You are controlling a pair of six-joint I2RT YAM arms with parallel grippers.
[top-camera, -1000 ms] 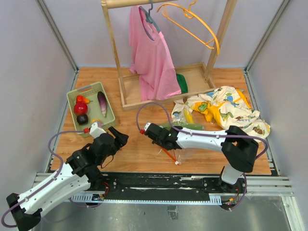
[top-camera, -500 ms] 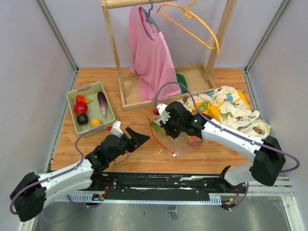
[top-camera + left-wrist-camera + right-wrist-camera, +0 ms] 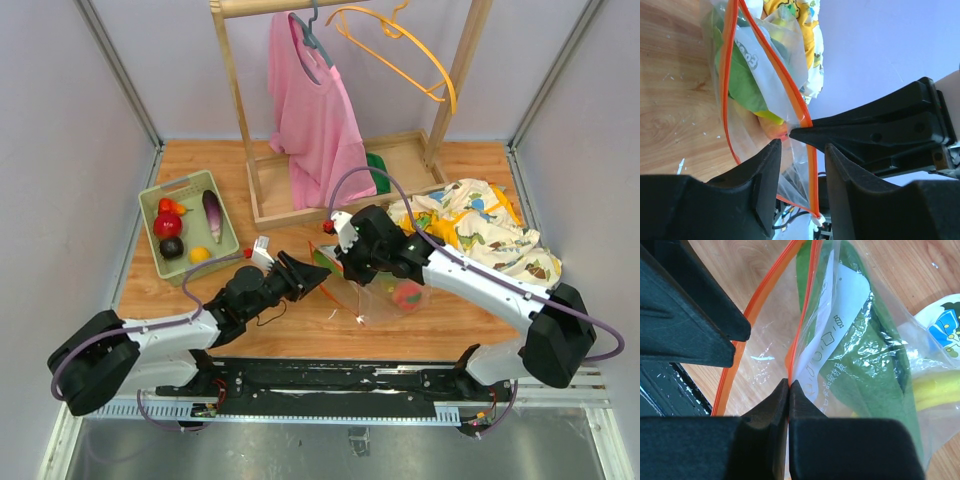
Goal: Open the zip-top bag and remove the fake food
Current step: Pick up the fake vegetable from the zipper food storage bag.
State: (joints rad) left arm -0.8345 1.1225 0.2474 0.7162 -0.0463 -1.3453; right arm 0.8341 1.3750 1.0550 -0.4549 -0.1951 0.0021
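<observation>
Film as thin as this should handle light, limp and slippery, so the bag (image 3: 385, 300) will sag and crumple anywhere but at its mouth. It hangs just above the worktop (image 3: 300, 335), a little right of the middle and towards the near edge, lifted by one lip. The right gripper (image 3: 789, 385) is closed tight on that lip, its fingers meeting on the orange zipper strip (image 3: 802, 315) beside the white label (image 3: 840, 325).

The left gripper (image 3: 801, 162) stands about half wide. The other strip and some clear film pass through the gap between its fingers, and no pinch shows yet. Its tips are a few centimetres from the right gripper's tip.

The strip is the stiffest part and looks like the only sure hold. A grip on bare film would likely slide or stretch it. With each gripper on its own lip, pulling them apart should peel the seal. The mouth already gapes in a loop on one side.

Fake food (image 3: 407, 293) weighs down the bottom: a green leafy piece (image 3: 865, 365), a yellow one (image 3: 935, 385) and something reddish. These look hard, smooth and light, so they may roll out if the bag tips. More pieces lie in the green tray (image 3: 151, 234) near the left edge, and a printed cloth (image 3: 480, 225) is bunched near the right edge.
</observation>
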